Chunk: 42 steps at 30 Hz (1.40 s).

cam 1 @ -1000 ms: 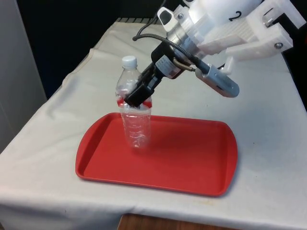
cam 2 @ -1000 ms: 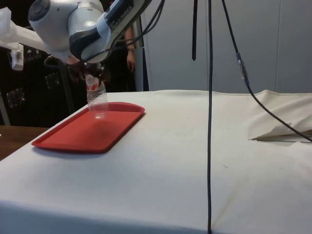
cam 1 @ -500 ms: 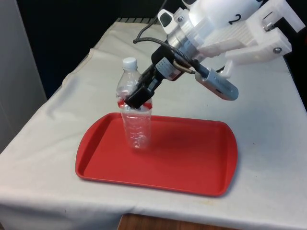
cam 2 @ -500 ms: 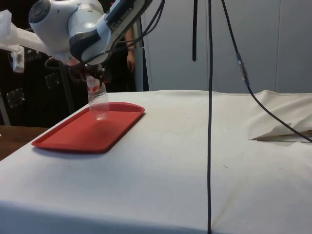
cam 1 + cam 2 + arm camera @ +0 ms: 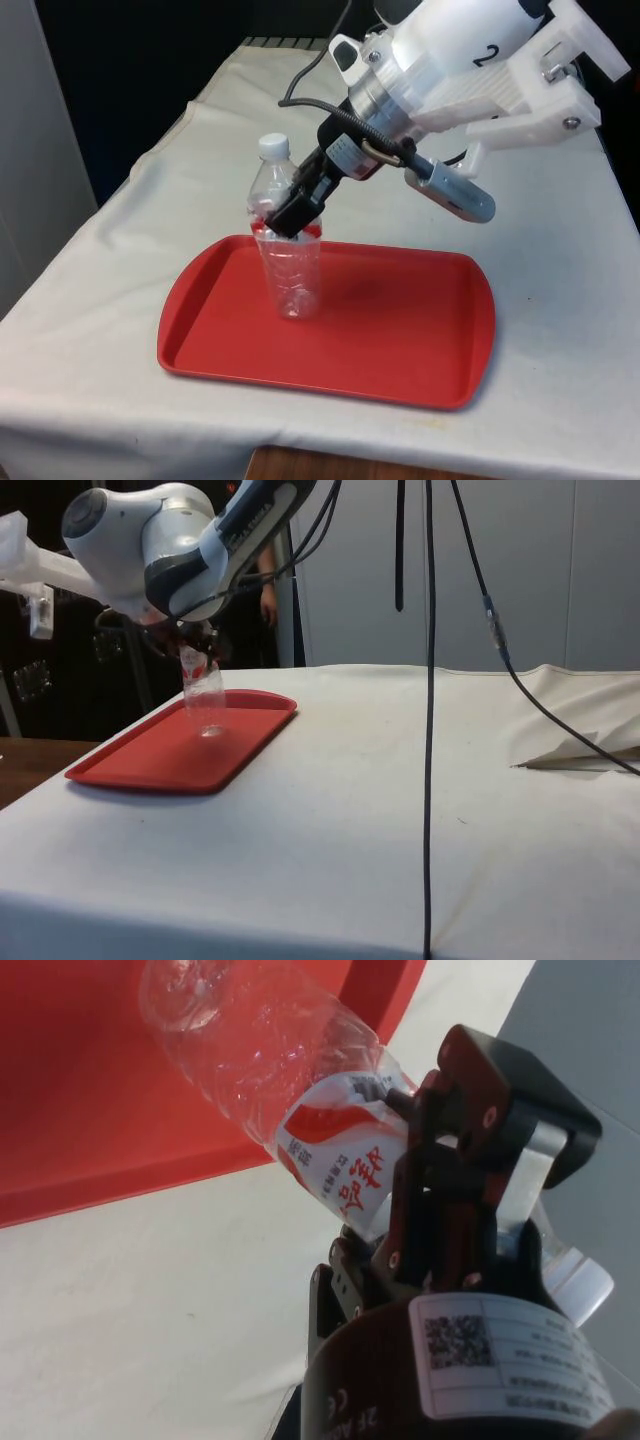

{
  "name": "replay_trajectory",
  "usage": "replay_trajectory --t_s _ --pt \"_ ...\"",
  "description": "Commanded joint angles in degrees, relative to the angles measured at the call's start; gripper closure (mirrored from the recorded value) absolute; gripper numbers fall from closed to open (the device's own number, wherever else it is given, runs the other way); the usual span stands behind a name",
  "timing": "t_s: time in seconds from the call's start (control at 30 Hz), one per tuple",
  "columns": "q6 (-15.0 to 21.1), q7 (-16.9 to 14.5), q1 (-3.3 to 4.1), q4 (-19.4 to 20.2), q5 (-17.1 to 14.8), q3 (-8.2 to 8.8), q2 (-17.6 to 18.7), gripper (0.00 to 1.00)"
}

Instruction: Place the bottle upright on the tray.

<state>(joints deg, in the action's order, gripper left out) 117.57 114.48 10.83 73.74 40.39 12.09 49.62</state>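
We see the gripper (image 5: 292, 212) pinching the bottle (image 5: 287, 262) at its red-and-white label, just below the neck. Bottle hangs down from the fingers, leaning a little, white cap up, base at the floor of the red tray (image 5: 400, 340). We judge it touching or nearly so, hard to tell from the side view. In the wrist view the fingers (image 5: 455, 1175) clamp the label band. Step in hand: setting down. Next move calls for squaring the bottle upright, seating its base flat, then spreading the fingers without tipping it.
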Motion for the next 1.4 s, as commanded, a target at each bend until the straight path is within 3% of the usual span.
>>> replay_trajectory --t_s 0.0,0.07,0.1,0.13,0.73,0.83,0.87,1.0,1.03,1.1,1.17,1.37 --pt "0.5 -0.3 -0.46 -0.2 -0.7 -0.52 0.2 0.86" --pt "0.5 -0.3 -0.57 -0.3 -0.8 -0.69 0.3 0.86" --pt "0.1 0.0 -0.17 -0.1 -0.1 -0.29 0.2 0.86" --pt "0.4 -0.3 -0.57 -0.3 -0.7 -0.69 0.3 0.86" --pt "-0.3 -0.1 -0.23 -0.2 0.1 -0.40 0.2 0.86" --pt "-0.4 -0.1 -0.23 -0.2 0.2 -0.40 0.2 0.76" --pt "-0.5 -0.1 -0.23 -0.2 0.2 -0.40 0.2 0.65" --pt "-0.7 -0.1 -0.17 -0.1 0.4 -0.29 0.2 0.40" --pt "-0.5 -0.1 -0.23 -0.2 0.3 -0.40 0.2 0.40" --pt "-0.5 -0.1 -0.23 -0.2 0.3 -0.40 0.2 0.26" --pt "-0.5 -0.1 -0.23 -0.2 0.3 -0.40 0.2 0.04" --pt "-0.6 0.0 -0.11 -0.2 0.3 -0.40 0.2 0.00"
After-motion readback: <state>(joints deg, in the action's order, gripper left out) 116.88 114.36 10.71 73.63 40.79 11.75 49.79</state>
